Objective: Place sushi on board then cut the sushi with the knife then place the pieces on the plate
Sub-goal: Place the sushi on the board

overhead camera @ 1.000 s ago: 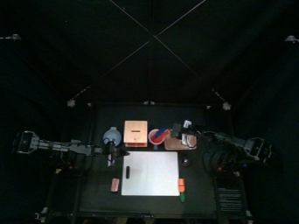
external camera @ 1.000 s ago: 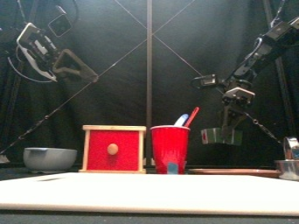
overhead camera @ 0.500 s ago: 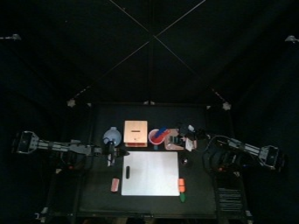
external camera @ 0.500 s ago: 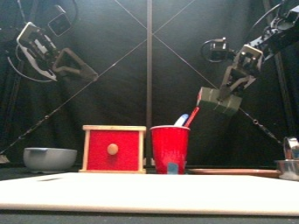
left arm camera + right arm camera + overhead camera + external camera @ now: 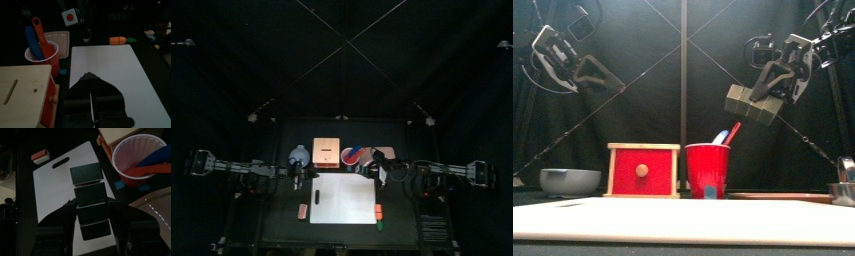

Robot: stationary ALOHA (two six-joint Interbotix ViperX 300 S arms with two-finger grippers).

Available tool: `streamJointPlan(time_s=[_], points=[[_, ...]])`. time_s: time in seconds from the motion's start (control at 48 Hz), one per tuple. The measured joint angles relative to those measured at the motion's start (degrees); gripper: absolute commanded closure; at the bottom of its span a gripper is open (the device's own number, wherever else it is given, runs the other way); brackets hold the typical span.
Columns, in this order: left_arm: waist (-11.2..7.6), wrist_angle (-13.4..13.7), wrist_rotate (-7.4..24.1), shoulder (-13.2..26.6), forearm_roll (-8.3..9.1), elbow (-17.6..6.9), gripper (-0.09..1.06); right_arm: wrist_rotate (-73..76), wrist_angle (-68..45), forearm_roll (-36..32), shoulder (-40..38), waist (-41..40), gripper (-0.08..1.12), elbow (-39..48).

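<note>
The right gripper (image 5: 751,100), clasping the row of dark green toy sushi blocks (image 5: 89,195), has risen; the red plastic cup (image 5: 708,170) now stands off to one side.

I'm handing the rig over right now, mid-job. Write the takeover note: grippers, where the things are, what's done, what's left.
Right gripper: shut on the dark green toy sushi roll, held high in the air, off to one side of the red cup with blue and red toy knives.
Left gripper: shut, empty, by the left edge of the white cutting board.
Flat pink tray: behind the board, past the cup; no pieces seen on it.
Done: roll is in the grip.
Left: set it on the board, take a knife, cut, move pieces to the tray.
</note>
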Motion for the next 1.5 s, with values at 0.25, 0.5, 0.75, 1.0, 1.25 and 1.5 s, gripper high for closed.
streamJointPlan(time_s=[0.25,0.5,0.75,1.0,1.25,1.5], points=[[0.00,0.0,-0.1,0.0,-0.09,0.0,1.00,-0.1,-4.4,6.4,4.4,5.4,0.50,0.0],[0.00,0.0,0.0,0.0,-0.18,0.0,1.00,-0.2,-7.5,15.6,8.6,9.2,0.50,0.0],[0.00,0.0,0.0,0.0,-0.18,0.2,1.00,-0.4,-7.2,17.1,11.0,9.1,0.50,0.0],[0.00,0.3,0.0,0.0,-0.18,0.4,1.00,-0.4,2.7,8.9,11.3,8.5,0.50,-1.8],[0.09,0.4,0.0,0.0,-0.18,0.4,1.00,-0.3,12.8,-2.4,12.7,5.4,0.50,-4.6],[0.09,0.9,0.0,0.0,-0.18,0.5,1.00,6.2,17.3,-9.8,15.7,0.9,0.50,-6.0]])
